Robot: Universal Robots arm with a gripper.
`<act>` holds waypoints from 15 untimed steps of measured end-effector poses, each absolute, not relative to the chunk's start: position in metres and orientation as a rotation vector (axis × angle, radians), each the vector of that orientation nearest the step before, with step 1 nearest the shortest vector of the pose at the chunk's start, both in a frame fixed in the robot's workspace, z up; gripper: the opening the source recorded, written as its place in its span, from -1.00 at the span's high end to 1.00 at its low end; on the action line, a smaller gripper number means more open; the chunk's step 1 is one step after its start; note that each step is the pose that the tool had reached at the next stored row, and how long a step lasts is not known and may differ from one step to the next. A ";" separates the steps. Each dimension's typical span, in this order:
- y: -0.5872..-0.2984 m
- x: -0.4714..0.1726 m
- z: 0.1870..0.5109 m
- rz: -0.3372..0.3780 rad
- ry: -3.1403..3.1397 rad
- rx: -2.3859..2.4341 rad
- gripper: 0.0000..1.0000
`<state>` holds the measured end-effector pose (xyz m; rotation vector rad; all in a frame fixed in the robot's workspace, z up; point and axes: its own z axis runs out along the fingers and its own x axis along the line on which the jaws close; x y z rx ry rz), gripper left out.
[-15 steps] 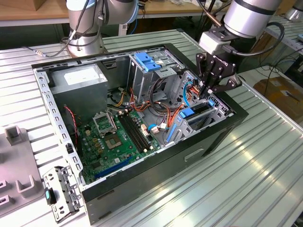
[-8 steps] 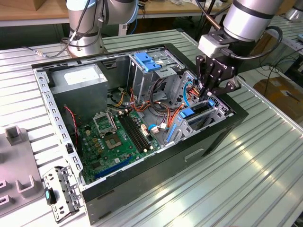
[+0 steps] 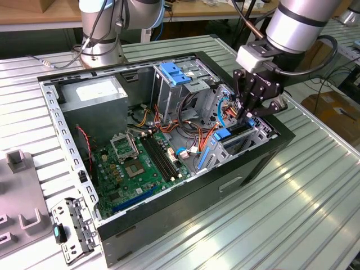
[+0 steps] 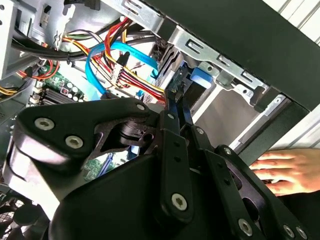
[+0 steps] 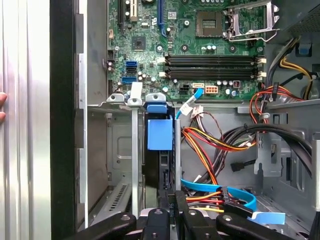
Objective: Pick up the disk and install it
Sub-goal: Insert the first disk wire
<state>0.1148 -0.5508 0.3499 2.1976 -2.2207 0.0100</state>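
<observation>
Black gripper (image 3: 251,109) down at the drive bay, far right end of the open black computer case (image 3: 185,216) in the exterior view.
Flat black disk with blue plastic side rails (image 5: 160,150) sits on edge in the metal bay; fingers (image 4: 175,107) look narrow, pinching its end, though contact is partly hidden.

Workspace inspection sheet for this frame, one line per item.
Surface: ribbed metal table, open computer case lying on it.
Job's things: disk standing in the drive bay, blue rail up.
Clutter: grey fixture and metal bracket at the exterior view's left.
Grippers: end effector over the drive bay, at the disk.
Cables: blue data cable and red-yellow power wires beside the bay.
Surroundings: a person's hand beside the case; second arm base; cardboard box.
</observation>
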 end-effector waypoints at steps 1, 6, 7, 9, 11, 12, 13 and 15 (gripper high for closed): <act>-0.551 0.115 0.350 0.010 -2.221 2.198 0.67; -0.551 0.116 0.348 0.010 -2.236 2.182 0.67; -0.551 0.116 0.348 0.010 -2.238 2.180 0.67; -0.551 0.116 0.347 0.010 -2.238 2.180 0.67; -0.551 0.116 0.347 0.010 -2.238 2.180 0.67; -0.551 0.115 0.347 0.010 -2.238 2.180 0.67; -0.551 0.115 0.347 0.010 -2.238 2.180 0.67; -0.551 0.115 0.346 0.010 -2.238 2.180 0.67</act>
